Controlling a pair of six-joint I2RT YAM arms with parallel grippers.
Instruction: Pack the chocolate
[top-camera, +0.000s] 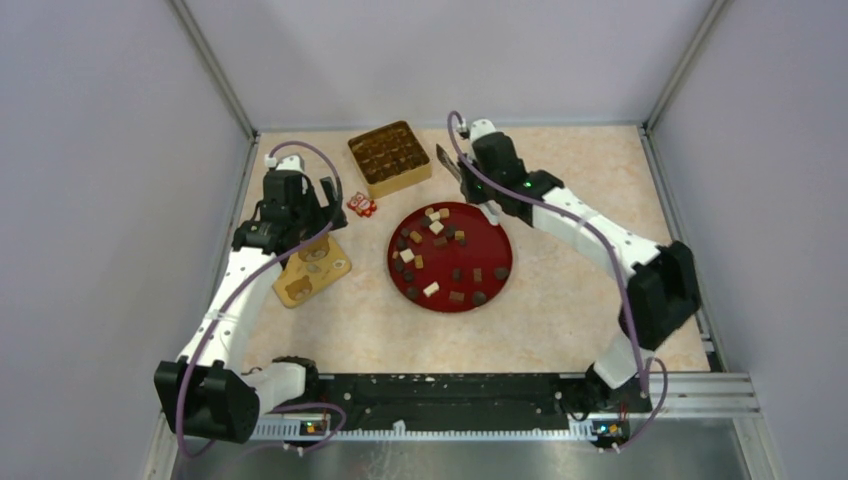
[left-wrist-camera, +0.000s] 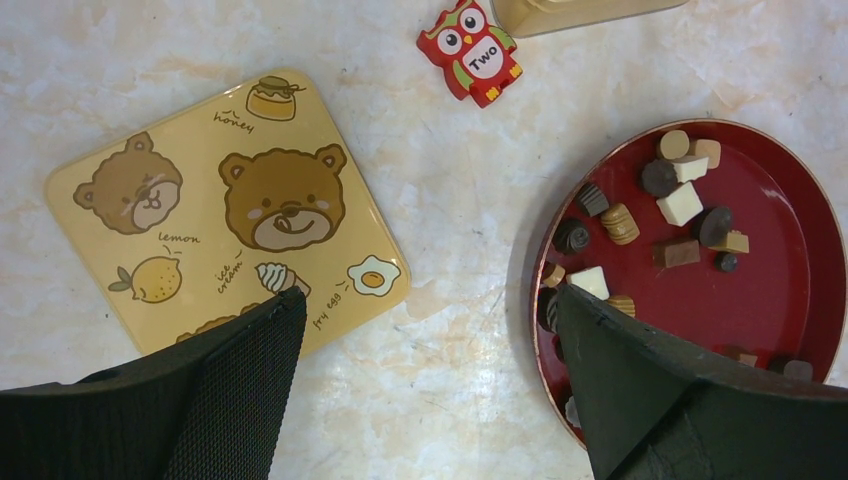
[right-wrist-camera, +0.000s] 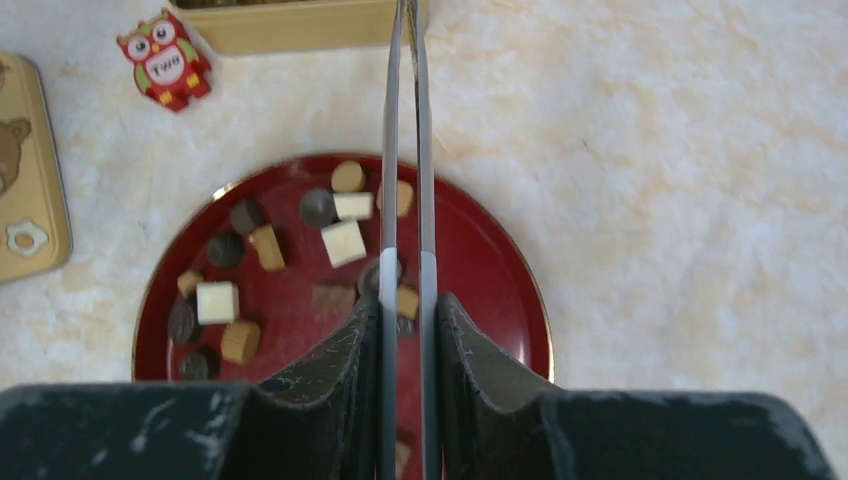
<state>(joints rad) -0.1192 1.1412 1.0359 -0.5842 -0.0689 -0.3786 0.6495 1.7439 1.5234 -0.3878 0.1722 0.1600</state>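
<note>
Marbled beige tabletop (top-camera: 580, 330) lies under both arms. Left gripper (left-wrist-camera: 430, 300) gapes wide, one finger over the bear-printed lid (left-wrist-camera: 230, 210), the other towards the red plate (left-wrist-camera: 785, 300). Right gripper (right-wrist-camera: 408, 310) pinches metal tongs (right-wrist-camera: 405, 150), which reach out ahead towards the gold box.

A robot test cell in a laboratory is indicated. The marbled table (top-camera: 600, 180) is enclosed by plain lilac panels (top-camera: 440, 60) at 9, 12 and 3 o'clock, which are joined by bare metal posts (top-camera: 215, 70) at about 11 and 1 o'clock. At 6 o'clock a slotted aluminium rail (top-camera: 690, 385) is mounted along the table's edge. The left arm (top-camera: 235, 290) at 7 o'clock and the right arm (top-camera: 590, 225) at 5 o'clock, both white and black, are bolted to it. Purple cables (top-camera: 450, 135) are routed along both.
</note>
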